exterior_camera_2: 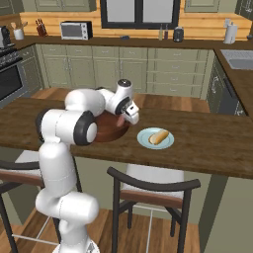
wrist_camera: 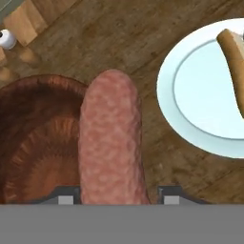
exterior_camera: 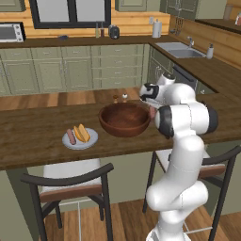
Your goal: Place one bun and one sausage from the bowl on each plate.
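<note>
Your counter (exterior_camera: pixel 28 136) carries the wooden bowl (exterior_camera: pixel 123 120). The arm (exterior_camera_2: pixel 64 128) folds forward, wrist bent down over the bowl's right rim. Grey plate (exterior_camera: pixel 92 140) holds a bun (exterior_camera: pixel 83 133) and sausage (exterior_camera: pixel 71 137); blue-green plate (exterior_camera_2: pixel 144 141) holds one bun (exterior_camera_2: pixel 159 137). Your claw (wrist_camera: pixel 119 200), half-open, grips the second sausage (wrist_camera: pixel 112 143) between bowl and blue-green plate.

Sausage (wrist_camera: pixel 111 143) over bowl (wrist_camera: pixel 33 143) rim (held), plate (wrist_camera: pixel 200 90) w/ bun (wrist_camera: pixel 233 62) beside.
</note>
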Controlling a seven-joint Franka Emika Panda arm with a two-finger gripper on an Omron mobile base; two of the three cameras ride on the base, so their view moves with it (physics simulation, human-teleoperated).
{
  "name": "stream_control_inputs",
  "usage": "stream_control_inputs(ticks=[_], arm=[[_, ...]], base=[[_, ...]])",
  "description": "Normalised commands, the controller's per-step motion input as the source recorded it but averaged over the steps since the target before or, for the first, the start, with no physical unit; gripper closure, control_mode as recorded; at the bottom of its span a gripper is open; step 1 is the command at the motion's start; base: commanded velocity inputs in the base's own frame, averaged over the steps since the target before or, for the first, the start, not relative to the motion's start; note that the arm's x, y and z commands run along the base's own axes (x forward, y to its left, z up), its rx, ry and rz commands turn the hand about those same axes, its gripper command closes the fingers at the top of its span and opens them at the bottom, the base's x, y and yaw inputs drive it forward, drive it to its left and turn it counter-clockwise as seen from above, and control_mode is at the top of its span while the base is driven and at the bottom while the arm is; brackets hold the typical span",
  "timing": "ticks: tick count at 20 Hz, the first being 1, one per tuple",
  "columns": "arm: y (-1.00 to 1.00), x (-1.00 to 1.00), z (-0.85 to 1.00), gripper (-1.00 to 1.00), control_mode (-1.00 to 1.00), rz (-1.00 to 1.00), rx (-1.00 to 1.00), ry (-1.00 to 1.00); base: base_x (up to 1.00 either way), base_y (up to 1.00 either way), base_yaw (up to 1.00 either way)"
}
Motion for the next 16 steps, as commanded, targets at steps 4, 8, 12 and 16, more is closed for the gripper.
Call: stream_control_inputs(ticks=[4, 8, 12, 16], arm=[[-0.62, 0.0, 0.0, 1.0, -1.0, -0.42, 0.05, -0.01], [-0.76, 0.0, 0.0, 1.0, -1.0, -0.27, 0.05, 0.0], [-0.55, 0.0, -0.33, 1.0, -1.0, -0.14, 0.0, 0.1], [-0.21, 0.07, -0.51, 1.0, -1.0, -0.05, 0.0, 0.14]], base=[[0.0, 0.0, 0.0], [0.0, 0.0, 0.0], [0.0, 0.0, 0.0], [0.0, 0.0, 0.0]])
